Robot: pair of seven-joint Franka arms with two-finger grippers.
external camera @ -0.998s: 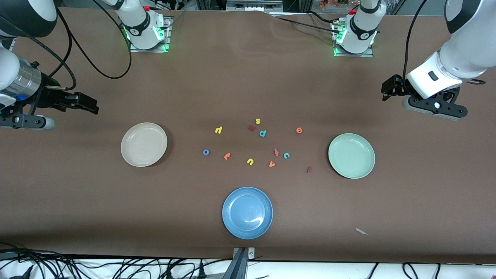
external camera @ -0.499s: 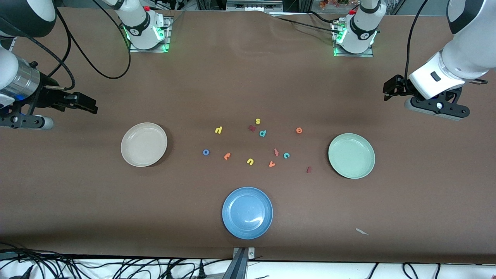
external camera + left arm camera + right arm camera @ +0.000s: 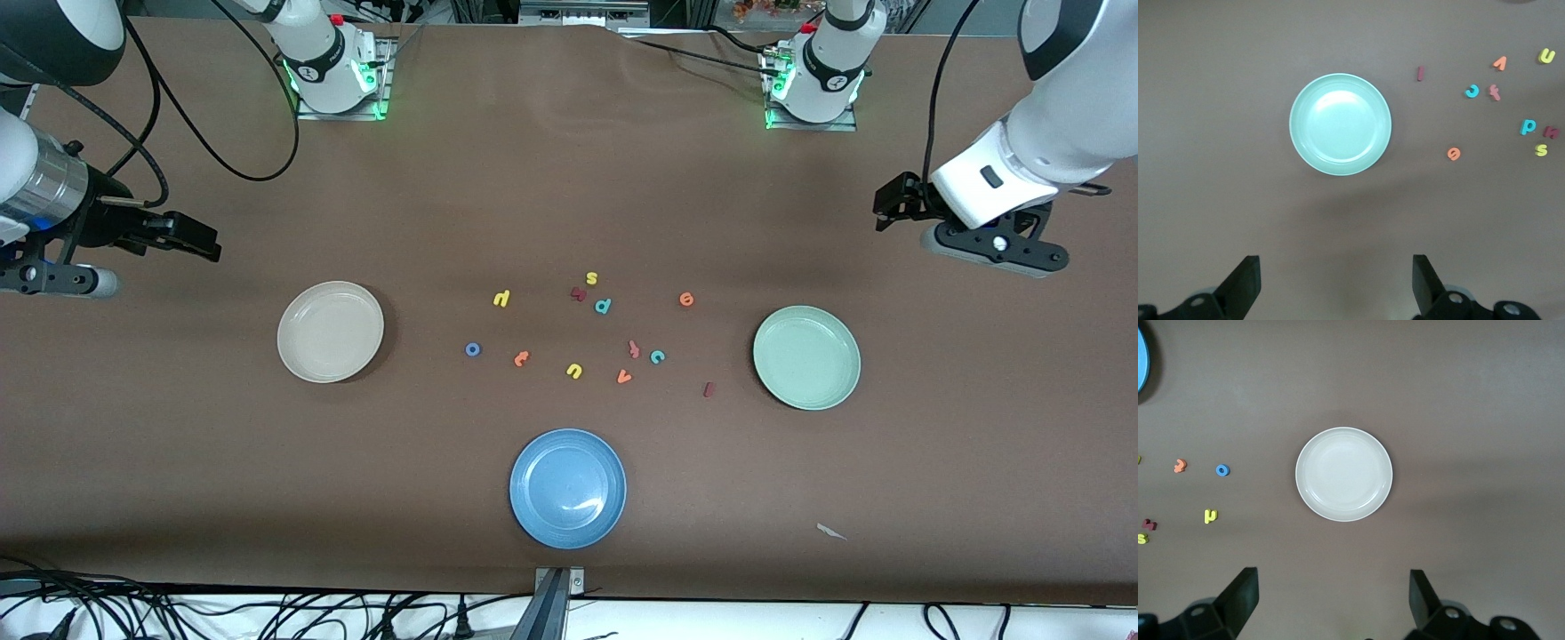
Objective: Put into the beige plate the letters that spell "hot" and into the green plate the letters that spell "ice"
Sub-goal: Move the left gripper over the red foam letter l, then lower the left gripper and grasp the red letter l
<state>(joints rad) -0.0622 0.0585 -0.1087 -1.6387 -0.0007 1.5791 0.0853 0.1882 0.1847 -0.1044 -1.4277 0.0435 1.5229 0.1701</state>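
We have not begun sorting: both the left claw [image 3: 892, 206] and right claw [image 3: 197, 240] hang wide open and empty over bare table [image 3: 569, 178]. The letters lie between the empty beige plate [image 3: 330, 332] and green plate [image 3: 806, 357]; next we must descend on one tiny letter.

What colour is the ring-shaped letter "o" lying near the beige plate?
Blue. The letter "o" shows best in the front view, between the beige plate and the orange "t".

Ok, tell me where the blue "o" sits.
In the front view, the blue "o" lies on the table between the beige plate and the orange "t".
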